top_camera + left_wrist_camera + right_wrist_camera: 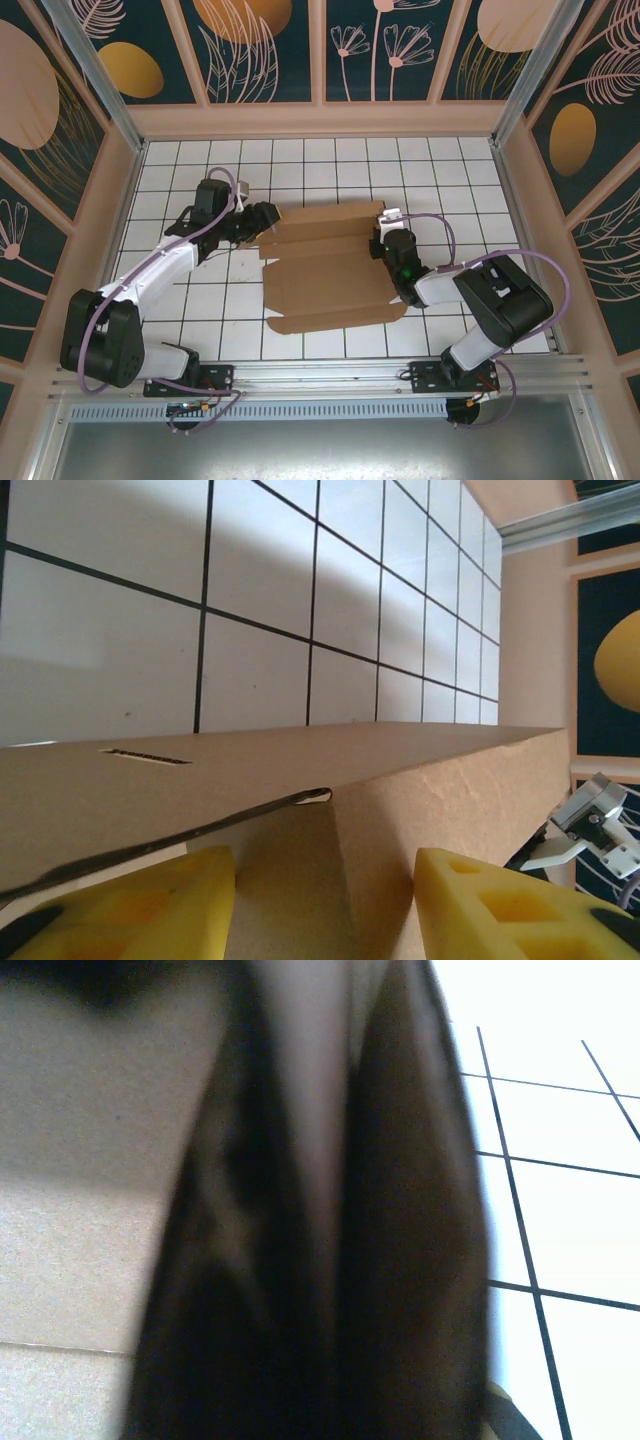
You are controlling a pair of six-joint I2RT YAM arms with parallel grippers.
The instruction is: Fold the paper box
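The paper box (330, 290) lies mostly flat in the middle of the tiled surface (330, 165), between my two arms.

Biggest worry first: the whole sheet is loose on smooth tile. If one side pushes harder than the other, I'd expect it to slide or swing round rather than bend at a crease.

Next, the far panel. My left gripper (262, 222) sits at its far-left corner, jaws apart, with the yellow pads (130, 905) astride what looks like a raised cardboard edge, not pinching it. If I close off-line there, I judge the board could buckle beside the crease, or the flap could slip out and drop flat.

My right gripper (385, 235) is at the box's right edge, near the far corner. Its own camera gives a dark blur against cardboard, so I cannot tell whether it is open or closed — and that makes an uneven lift a real risk in my view.

The sheet is about as wide as it is deep, but its panels and creases run left to right across the surface, so I take that as the long axis; the panels follow one another from far to near. A thin slot (145, 755) in the raised panel runs lengthwise along it.
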